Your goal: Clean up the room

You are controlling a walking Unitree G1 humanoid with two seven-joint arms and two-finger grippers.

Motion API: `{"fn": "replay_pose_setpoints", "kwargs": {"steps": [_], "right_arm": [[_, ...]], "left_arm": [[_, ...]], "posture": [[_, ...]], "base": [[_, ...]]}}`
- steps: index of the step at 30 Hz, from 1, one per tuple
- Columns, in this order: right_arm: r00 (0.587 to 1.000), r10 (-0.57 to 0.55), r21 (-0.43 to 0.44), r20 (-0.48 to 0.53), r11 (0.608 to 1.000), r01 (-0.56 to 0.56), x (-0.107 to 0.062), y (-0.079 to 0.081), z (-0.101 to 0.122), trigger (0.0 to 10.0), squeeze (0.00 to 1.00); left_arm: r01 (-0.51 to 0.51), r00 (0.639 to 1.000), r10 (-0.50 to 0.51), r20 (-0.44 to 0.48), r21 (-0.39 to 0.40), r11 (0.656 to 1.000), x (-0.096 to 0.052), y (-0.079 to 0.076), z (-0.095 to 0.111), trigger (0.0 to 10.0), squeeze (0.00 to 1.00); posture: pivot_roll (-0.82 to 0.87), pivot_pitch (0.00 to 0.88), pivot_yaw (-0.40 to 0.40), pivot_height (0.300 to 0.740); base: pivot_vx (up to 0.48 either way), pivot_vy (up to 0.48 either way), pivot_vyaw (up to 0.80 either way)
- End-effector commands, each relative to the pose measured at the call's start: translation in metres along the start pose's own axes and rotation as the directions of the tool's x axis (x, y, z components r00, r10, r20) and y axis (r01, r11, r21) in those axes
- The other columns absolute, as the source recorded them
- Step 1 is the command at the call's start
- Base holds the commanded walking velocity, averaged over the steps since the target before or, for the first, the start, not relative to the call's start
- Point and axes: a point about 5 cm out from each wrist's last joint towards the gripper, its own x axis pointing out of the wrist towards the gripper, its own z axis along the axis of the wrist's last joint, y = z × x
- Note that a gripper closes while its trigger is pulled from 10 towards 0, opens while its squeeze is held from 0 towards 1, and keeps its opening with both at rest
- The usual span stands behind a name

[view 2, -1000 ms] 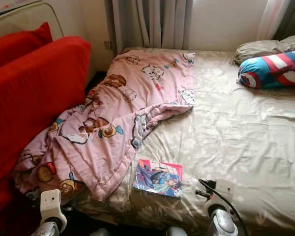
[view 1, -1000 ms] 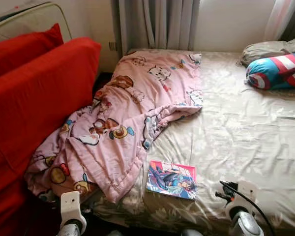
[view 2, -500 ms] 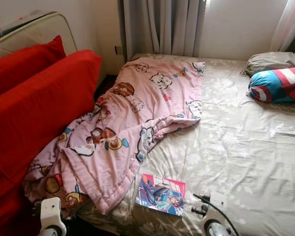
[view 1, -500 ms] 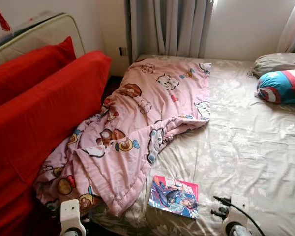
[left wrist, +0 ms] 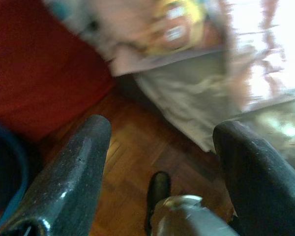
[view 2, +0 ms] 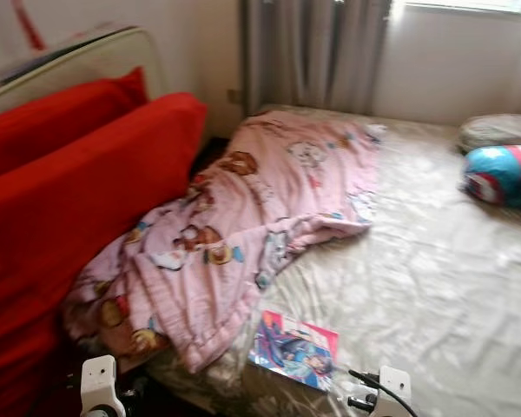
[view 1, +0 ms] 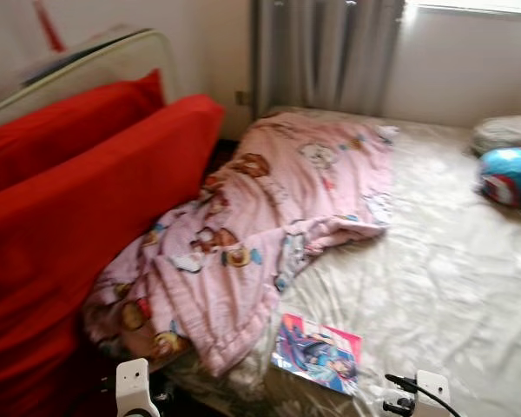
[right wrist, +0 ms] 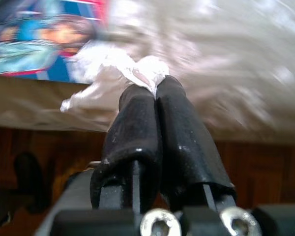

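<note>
The right pincer point(right wrist: 155, 93) was clamped on a white crumpled tissue point(right wrist: 113, 73) beside the magazine point(view 1: 319, 353) at the bed's point(view 1: 451, 287) six o'clock edge. The left pincer point(left wrist: 160, 147) hung wide open, empty. Carrying the tissue to a bin appeared next.

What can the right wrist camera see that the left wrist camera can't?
Right wrist view: the book, and the right gripper shut on a white wad. Left wrist view: the open left gripper, the pink blanket and a red cushion. Both: the bed sheet and the wooden floor.
</note>
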Motion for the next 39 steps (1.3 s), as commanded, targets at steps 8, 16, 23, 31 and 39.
{"fn": "replay_pose_setpoints", "kwargs": {"steps": [8,16,23,31,39], "right_arm": [[0.999,-0.025,-0.009,-0.022,1.0,0.025,-0.002,-0.029,0.006,10.0,0.0],[0.999,-0.031,-0.033,-0.034,0.999,0.03,-0.003,-0.033,0.005,10.0,0.0],[0.999,-0.035,-0.045,-0.031,0.998,0.033,-0.003,-0.034,0.008,10.0,0.0],[0.999,-0.04,-0.023,-0.033,0.999,0.039,-0.002,-0.031,0.006,10.0,0.0],[0.999,-0.02,-0.011,-0.045,1.0,0.019,-0.002,-0.023,0.002,10.0,0.0]], "left_arm": [[-0.013,0.999,0.013,-0.031,-0.009,1.0,-0.002,0.002,-0.006,10.0,0.0],[-0.031,0.998,0.03,-0.053,-0.024,0.999,-0.004,0.003,-0.013,10.0,0.0],[-0.03,0.997,0.028,-0.068,-0.029,0.999,-0.005,0.002,-0.017,10.0,0.0],[-0.027,0.994,0.023,-0.104,-0.029,0.999,-0.008,0.001,-0.026,10.0,0.0],[-0.005,0.991,0.007,-0.136,0.013,1.0,-0.01,0.001,-0.032,10.0,0.0]], "posture": [[-0.04,0.0,0.005,0.74],[-0.03,0.0,-0.014,0.74],[-0.03,0.0,-0.029,0.74],[-0.03,0.0,-0.039,0.74],[-0.03,0.0,-0.028,0.74]], "base": [[0.0,0.0,0.8],[0.0,0.0,0.8],[0.0,0.0,0.8],[0.0,0.0,0.69],[0.0,0.031,0.0]]}}
